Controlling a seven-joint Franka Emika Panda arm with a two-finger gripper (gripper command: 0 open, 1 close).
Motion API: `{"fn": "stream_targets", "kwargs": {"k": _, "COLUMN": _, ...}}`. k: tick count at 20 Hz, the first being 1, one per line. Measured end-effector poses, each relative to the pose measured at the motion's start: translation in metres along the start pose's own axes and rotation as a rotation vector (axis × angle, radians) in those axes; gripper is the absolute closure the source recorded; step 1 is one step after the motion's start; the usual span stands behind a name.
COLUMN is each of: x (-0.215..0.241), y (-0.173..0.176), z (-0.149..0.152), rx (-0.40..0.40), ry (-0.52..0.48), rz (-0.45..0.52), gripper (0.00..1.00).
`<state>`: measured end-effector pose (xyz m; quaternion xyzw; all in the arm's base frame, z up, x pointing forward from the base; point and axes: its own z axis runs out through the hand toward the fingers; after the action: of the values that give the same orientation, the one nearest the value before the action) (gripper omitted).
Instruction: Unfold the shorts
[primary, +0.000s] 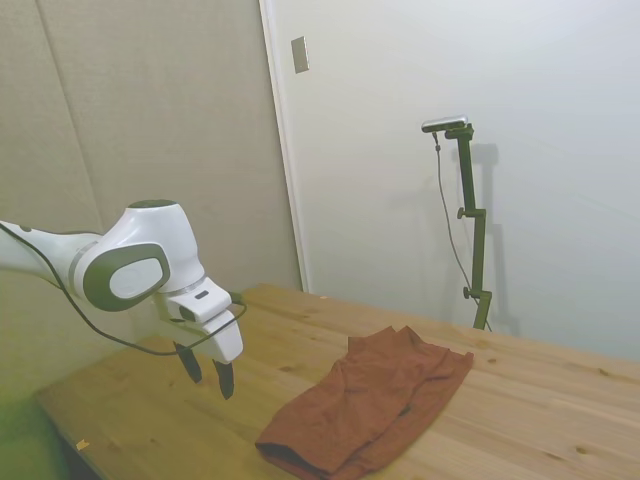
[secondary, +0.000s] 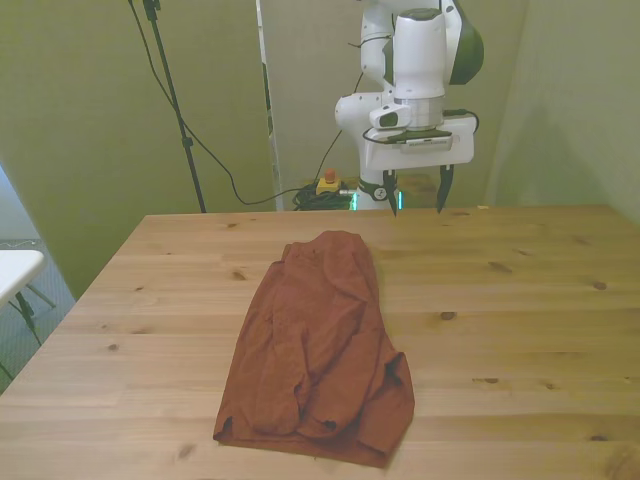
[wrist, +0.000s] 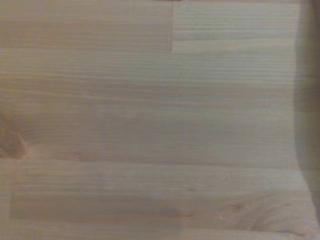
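Rust-brown shorts (secondary: 318, 345) lie folded over on the wooden table (secondary: 520, 320), with layers stacked. If I pinch too deep I would likely grab both layers and drag the whole bundle instead of opening it. My gripper (secondary: 417, 193) hangs spread apart and empty, above bare wood, near the shorts' far end but not touching.

The rust-brown shorts (secondary: 318, 342) lie folded and rumpled at the front view's centre, stretching toward its lower edge.
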<state>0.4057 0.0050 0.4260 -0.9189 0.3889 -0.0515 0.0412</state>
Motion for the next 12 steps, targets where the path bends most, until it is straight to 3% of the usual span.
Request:
{"fn": "stream_targets", "kwargs": {"k": 7, "x": 0.030, "y": 0.018, "z": -0.011, "rx": -0.009, "ry": 0.043, "rz": 0.087, "gripper": 0.00}}
{"fn": "stream_targets", "kwargs": {"k": 12, "x": 0.119, "y": 0.102, "z": -0.039, "rx": 0.078, "ry": 0.012, "rz": 0.228, "gripper": 0.00}}
